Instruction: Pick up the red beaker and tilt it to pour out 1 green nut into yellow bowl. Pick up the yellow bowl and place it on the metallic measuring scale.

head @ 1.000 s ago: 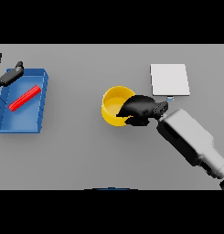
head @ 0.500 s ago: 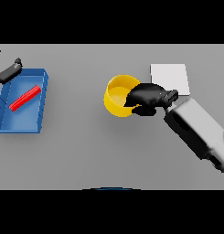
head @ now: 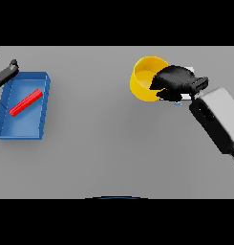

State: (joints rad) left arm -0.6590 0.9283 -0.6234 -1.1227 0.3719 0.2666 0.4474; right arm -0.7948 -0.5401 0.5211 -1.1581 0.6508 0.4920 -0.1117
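The yellow bowl point(head: 146, 79) is held off the table at the upper right, tilted, with its opening showing. My right hand point(head: 176, 82) is shut on the bowl's right rim. Hand and bowl cover most of the white measuring scale; only a pale sliver point(head: 186, 97) shows under the hand. A red elongated piece, the beaker point(head: 26, 103), lies slantwise in the blue tray point(head: 6, 131) at the left. I see no green nut. My left hand point(head: 6, 74) rests open at the far left edge, just above the tray's back corner.
The blue tray takes up the table's left side, with its rim raised. Bare grey tabletop lies between the tray and the bowl and along the front. My right forearm point(head: 216, 119) slants in from the lower right.
My right hand has carried the yellow bowl up and to the right, toward the scale, which hand and bowl now largely cover. The left hand shifted slightly; the red piece stayed put.
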